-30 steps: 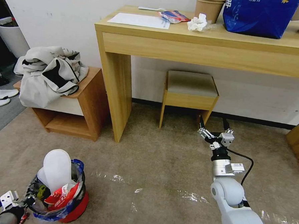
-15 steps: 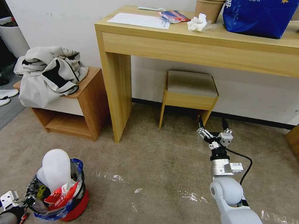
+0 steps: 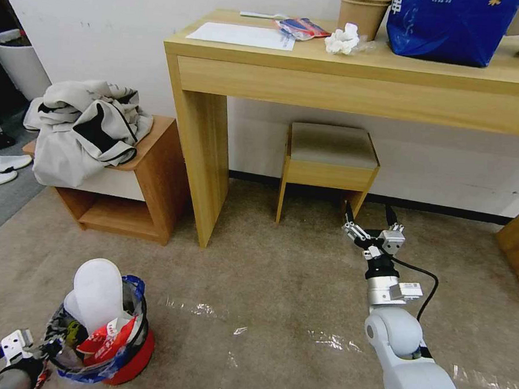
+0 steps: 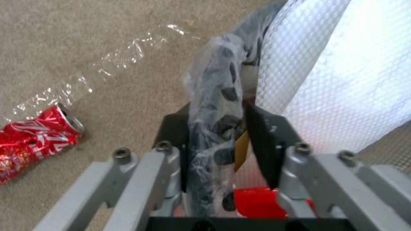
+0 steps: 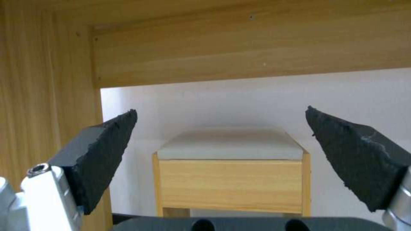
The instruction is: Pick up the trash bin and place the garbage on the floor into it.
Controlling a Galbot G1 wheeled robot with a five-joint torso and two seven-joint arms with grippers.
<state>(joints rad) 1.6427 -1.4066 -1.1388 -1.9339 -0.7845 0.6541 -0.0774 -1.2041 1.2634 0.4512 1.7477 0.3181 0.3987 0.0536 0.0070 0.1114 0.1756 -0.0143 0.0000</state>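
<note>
Standing on the beige low-pile carpet [image 3: 278, 288] at the lower left of the head view, the small round red trash bin lined with a clear plastic bag [image 3: 124, 358] holds a white flat slipper [image 3: 96, 293] upright, with red wrappers [image 3: 104, 338] tucked against it. The slipper's textured white sole [image 4: 342, 73] rises above the bin's rim beside the bunched liner [image 4: 214, 128]. The left gripper [image 3: 45, 349] sits at the bin's rim, its black fingers opening around the rim and the clear bag, one finger outside and one inside [image 4: 261, 141]. On the carpet near the bin, apart from it, a crushed red can [image 4: 36, 138] lies on its side next to a strip of worn translucent tape [image 4: 111, 64]. More tape lines [image 3: 327, 340] cross the carpet in front of the robot.

Farther right, the right gripper [image 3: 369, 220] hangs above the carpet with its black fingers [image 5: 98, 154] spread wide and nothing between them, pointing toward a small wooden stool with a grey cushion [image 3: 330, 157] under the light wooden desk [image 3: 358, 83]. A low wooden side table [image 3: 137, 194] with crumpled pale clothing [image 3: 83, 127] stands left of the desk.
</note>
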